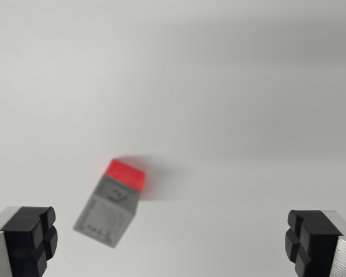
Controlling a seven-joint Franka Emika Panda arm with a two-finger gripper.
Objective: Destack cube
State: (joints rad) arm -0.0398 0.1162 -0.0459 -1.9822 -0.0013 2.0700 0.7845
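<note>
The pincer is spread wide apart. One finger sits in the bottom left corner of the frame. The other finger sits in the bottom right corner. Each finger has a black tip with bumps on it, and a silver part behind the tip. Nothing is between the two fingers. They are not touching any block.

A little above the left finger, in the lower left part of the frame, are two blocks. The grey cube is closer to the bottom. It has some dark marks on its faces, but they are too blurry to read. The red cube is right under it, a bit higher in the frame, and the two are touching. The grey one covers most of the red one, so only a red strip shows. The pair looks tilted, leaning toward the upper right of the frame. The blocks look fuzzy, so small things on them are hard to see.

The blocks are near the left finger but well apart from the right finger.

All around is a plain white table. A soft grey shadow lies just to the right of the blocks.
</note>
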